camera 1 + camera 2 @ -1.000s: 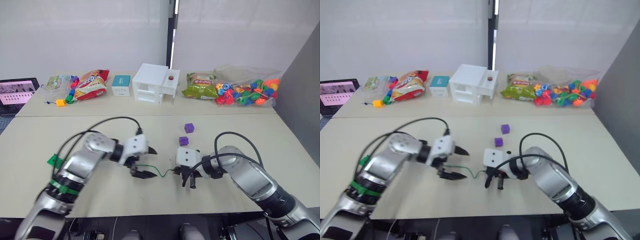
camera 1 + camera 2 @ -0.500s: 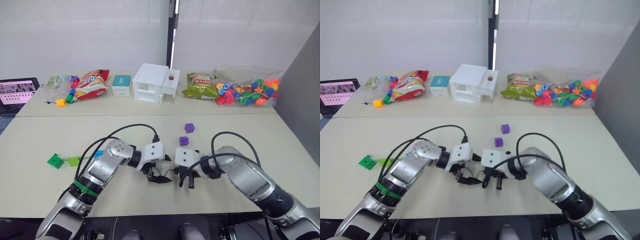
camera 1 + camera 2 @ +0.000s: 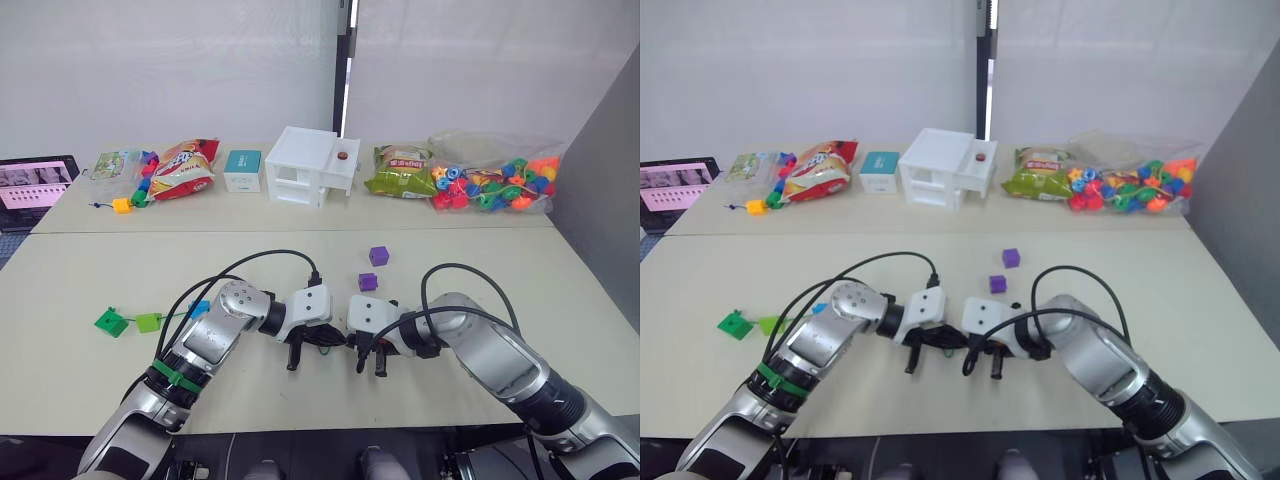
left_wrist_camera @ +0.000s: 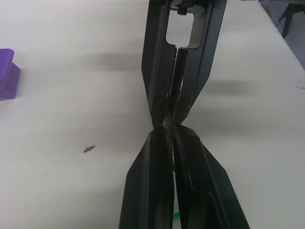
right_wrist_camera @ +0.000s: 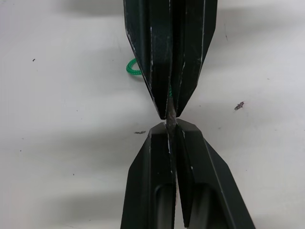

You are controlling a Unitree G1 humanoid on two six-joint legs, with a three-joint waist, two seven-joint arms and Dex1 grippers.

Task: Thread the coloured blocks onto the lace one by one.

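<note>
eye views: left gripper point(image 3: 293, 357) and right gripper point(image 3: 371, 363) meet tip to tip on the table point(image 3: 560, 300); two purple blocks point(image 3: 368, 283) lie just beyond. wrist views: both jaws closed, pinching the lace point(image 5: 131, 69), its grey tip point(image 5: 169, 110) between the opposed fingertips.

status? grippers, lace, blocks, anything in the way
Left gripper and right gripper tip to tip mid-table, both shut on the lace. Green and blue blocks threaded, far left; two purple blocks loose just beyond. Nothing in the way.
</note>
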